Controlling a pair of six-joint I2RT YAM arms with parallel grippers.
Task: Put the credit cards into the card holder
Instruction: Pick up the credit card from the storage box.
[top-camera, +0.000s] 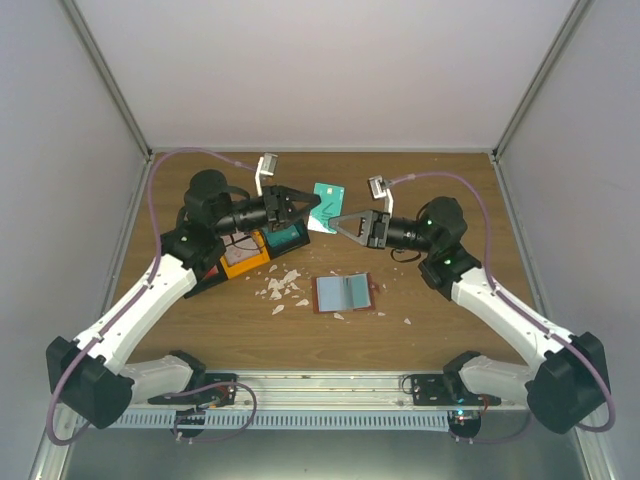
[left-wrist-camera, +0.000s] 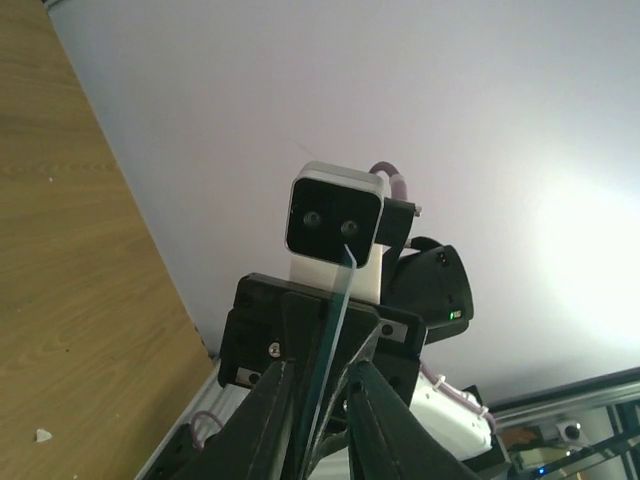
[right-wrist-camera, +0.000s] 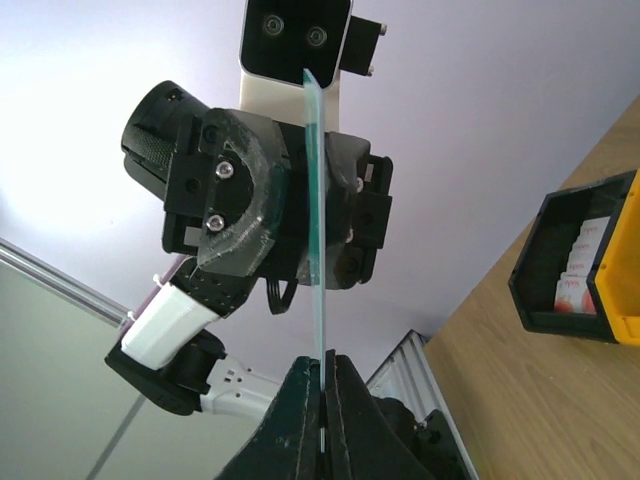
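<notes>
A teal credit card (top-camera: 328, 205) is held in the air between my two grippers, above the back middle of the table. My right gripper (top-camera: 336, 223) is shut on its lower edge; the right wrist view shows the card (right-wrist-camera: 315, 200) edge-on, rising from the closed fingertips of the gripper (right-wrist-camera: 323, 362). My left gripper (top-camera: 314, 203) is open around the same card (left-wrist-camera: 335, 310), a finger on each side with gaps showing (left-wrist-camera: 318, 375). The reddish-brown card holder (top-camera: 345, 312) lies open on the table, with teal cards in its pockets.
A black and orange bin (top-camera: 250, 252) sits under the left arm; in the right wrist view the bin (right-wrist-camera: 585, 260) holds white cards with red marks. Small white scraps (top-camera: 280, 288) lie left of the holder. Grey walls enclose the table.
</notes>
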